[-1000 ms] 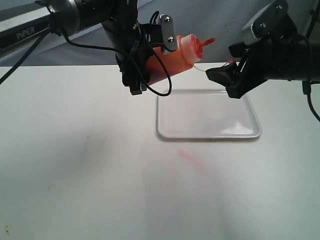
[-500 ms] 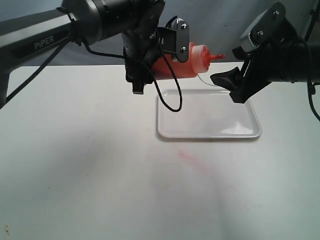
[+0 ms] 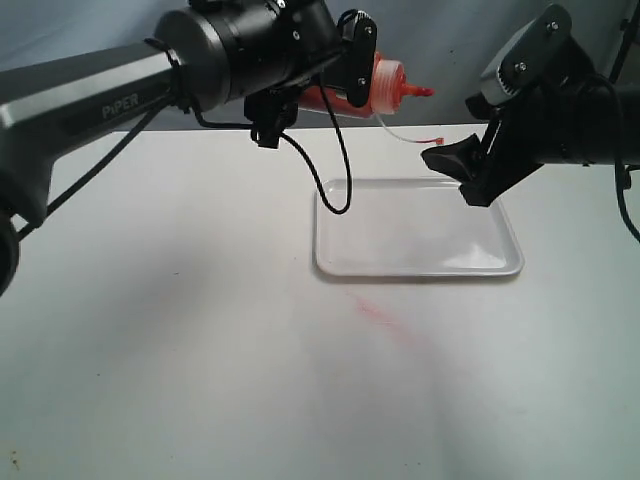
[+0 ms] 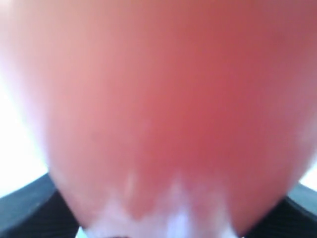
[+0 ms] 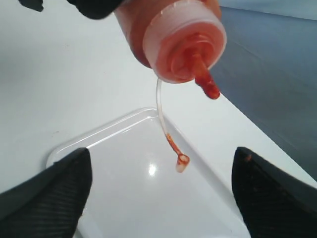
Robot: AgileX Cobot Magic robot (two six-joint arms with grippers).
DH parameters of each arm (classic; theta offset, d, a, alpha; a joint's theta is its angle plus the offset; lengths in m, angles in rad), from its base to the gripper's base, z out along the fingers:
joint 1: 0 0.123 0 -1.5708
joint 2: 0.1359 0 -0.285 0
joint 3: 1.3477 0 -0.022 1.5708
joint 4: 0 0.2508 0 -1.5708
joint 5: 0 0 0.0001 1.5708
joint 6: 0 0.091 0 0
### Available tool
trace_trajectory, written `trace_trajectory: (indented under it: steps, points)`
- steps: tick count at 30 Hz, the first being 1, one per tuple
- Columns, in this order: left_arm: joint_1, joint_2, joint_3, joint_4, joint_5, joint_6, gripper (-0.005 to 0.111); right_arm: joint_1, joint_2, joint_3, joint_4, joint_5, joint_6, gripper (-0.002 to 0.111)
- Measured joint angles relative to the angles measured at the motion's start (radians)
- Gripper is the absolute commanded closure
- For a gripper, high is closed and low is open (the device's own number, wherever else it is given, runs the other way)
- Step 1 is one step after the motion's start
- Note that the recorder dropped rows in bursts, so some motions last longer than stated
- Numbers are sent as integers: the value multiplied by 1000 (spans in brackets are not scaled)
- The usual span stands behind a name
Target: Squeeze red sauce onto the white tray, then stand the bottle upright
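Note:
My left gripper [image 3: 352,82] is shut on the bottle [image 3: 390,84] and holds it roughly level in the air, behind the far left part of the white tray [image 3: 415,245]. The red nozzle [image 3: 421,92] points right. Its tethered cap [image 3: 437,141] dangles on a thin strap. The blurred bottle [image 4: 158,99] fills the left wrist view. My right gripper [image 3: 466,172] stands open over the tray's far right corner. From its wrist I see the bottle [image 5: 173,39], nozzle [image 5: 205,82], cap [image 5: 182,161] and bare glossy tray [image 5: 143,198]. No red sauce shows on the tray.
A faint dull pink smear [image 3: 378,314] marks the white table [image 3: 150,350] just in front of the tray. A black cable [image 3: 335,165] loops down from the left arm beside the tray's far left corner. Grey wall stands behind the table.
The left arm has lifted the bottle higher and further back-right, turning it from tilted nozzle-up to about level. The cap now hangs free. The right gripper has barely moved.

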Motion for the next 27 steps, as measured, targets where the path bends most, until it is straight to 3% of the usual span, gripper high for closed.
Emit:
trace_trajectory:
  steps: [8, 15, 20, 27]
  points:
    - [0, 86, 0, 305, -32, -155, 107, 0, 0, 0, 23, -93, 0, 37]
    - [-36, 86, 0, 328, 0, -164, 107, 0, 69, -1, 27, -230, 0, 37]
    - [-106, 86, 0, 326, 59, -69, 107, 0, 106, -1, 47, -225, 0, 37]
    - [-118, 90, 0, 266, 156, -16, 107, 0, 106, -1, 66, -135, 0, 37]
